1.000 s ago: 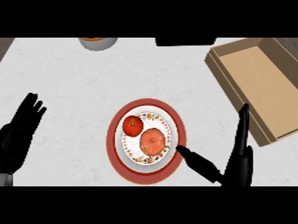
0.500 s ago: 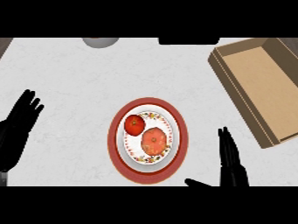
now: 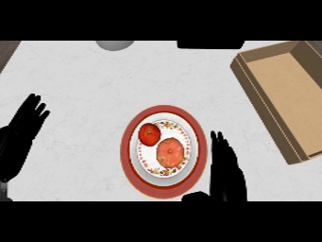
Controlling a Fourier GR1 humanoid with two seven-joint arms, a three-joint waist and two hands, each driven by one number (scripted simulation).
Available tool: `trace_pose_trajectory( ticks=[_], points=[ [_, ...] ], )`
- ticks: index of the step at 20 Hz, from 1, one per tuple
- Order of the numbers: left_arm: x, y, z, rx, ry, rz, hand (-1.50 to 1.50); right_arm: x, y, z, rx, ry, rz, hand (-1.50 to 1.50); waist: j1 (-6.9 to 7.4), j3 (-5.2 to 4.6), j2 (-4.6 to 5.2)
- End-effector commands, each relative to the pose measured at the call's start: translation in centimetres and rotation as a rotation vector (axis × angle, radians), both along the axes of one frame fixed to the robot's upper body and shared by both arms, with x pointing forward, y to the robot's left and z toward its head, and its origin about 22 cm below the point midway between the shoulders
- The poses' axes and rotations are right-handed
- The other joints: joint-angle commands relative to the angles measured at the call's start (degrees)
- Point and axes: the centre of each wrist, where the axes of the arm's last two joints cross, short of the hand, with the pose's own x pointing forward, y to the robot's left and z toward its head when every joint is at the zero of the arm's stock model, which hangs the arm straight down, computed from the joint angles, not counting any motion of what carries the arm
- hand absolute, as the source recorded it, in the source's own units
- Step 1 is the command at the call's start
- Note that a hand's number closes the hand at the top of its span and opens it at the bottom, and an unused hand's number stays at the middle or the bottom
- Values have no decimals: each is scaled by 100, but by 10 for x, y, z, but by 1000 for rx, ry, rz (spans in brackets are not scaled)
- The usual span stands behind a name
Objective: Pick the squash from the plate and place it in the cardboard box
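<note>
I have the squash (image 3: 170,151) sitting on the plate (image 3: 165,179) near the middle of the desk (image 3: 87,80), the paler orange, rounder of 2 pieces of produce there. Just beside it, up and to the left and possibly touching, is a redder tomato (image 3: 149,133). My right hand (image 3: 223,168) stands just off the plate's right rim with fingers straight and together, holding nothing. My left hand (image 3: 17,137) rests open at the left edge, fingers up, well apart from everything.

I judge the squash to be stiff-skinned and fairly smooth, heavier than the tomato, and not fragile. Its rounded body may roll or slip if I pinch it off-centre, so I would wrap the fingers across its widest part from the right side, thumb opposite, keeping clear of the tomato's side.

The tomato is the main nuisance: a sloppy approach from the upper left would nudge it off the plate. The plate itself is shallow, and its rim lies between my hand and the squash, so I should come over it from above.

The cardboard box (image 3: 289,99) lies open at the right, near the desk's far corner, with a raised wall to lift over. A grey round object (image 3: 114,44) and a dark shape (image 3: 211,44) sit at the far edge, out of my path.
</note>
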Motion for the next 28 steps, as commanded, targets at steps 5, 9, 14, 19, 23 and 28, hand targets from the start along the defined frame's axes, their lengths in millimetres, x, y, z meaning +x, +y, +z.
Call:
trace_pose_trajectory(
  ticks=[5, 9, 14, 19, 23, 28],
  points=[
    [-3, -1, 1, 0, -7, -14, 0, 8, 52, 67, -84, 203, -69, -150, 52, 48, -17],
    [9, -2, 5, -7, 1, -4, 0, 32, 54, 76, -85, 241, -79, -150, 22, 51, 6],
    [10, -9, -1, -9, 0, 6, 0, 29, 61, 64, -87, 268, -66, -150, -9, 54, -4],
    [15, -3, 5, 5, -11, -12, 0, 30, 74, 60, -71, 227, -46, -150, -14, 57, -3],
    [18, 4, 8, -14, 2, -5, 0, 33, 76, 65, -95, 217, -29, -150, -18, 56, -8],
    [13, 4, 13, -4, 0, -5, 0, 54, 79, 66, -135, 219, -38, -150, 51, 60, -9]
  ],
)
